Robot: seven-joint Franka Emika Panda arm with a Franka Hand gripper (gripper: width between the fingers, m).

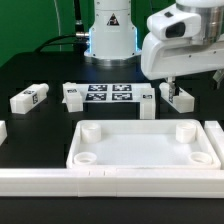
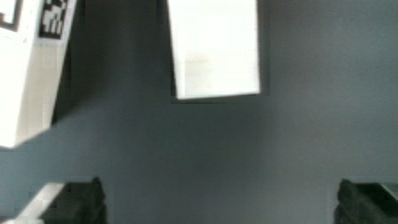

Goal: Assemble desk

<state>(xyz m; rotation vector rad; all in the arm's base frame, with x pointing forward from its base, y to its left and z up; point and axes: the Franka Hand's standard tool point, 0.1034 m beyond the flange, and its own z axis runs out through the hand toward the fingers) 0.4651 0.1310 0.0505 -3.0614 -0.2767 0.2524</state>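
Note:
The white tray-like tabletop (image 1: 146, 146) lies rim up at the front, with round sockets in its corners. White tagged legs lie behind it: one at the exterior view's left (image 1: 30, 98), one beside the marker board (image 1: 72, 95), one (image 1: 147, 100) and one (image 1: 179, 99) at the right. My gripper (image 1: 171, 86) hangs beside that right leg. In the wrist view the gripper (image 2: 222, 186) is open and empty, its dark fingertips (image 2: 75, 200) wide apart over bare table. A white leg (image 2: 214, 50) lies beyond them, outside the jaws. Another tagged white part (image 2: 29, 80) lies beside it.
The marker board (image 1: 110, 95) lies flat behind the tabletop. A long low white rail (image 1: 100, 182) runs along the front. Another white part (image 1: 2, 131) shows at the left edge. The arm's base (image 1: 108, 35) stands at the back.

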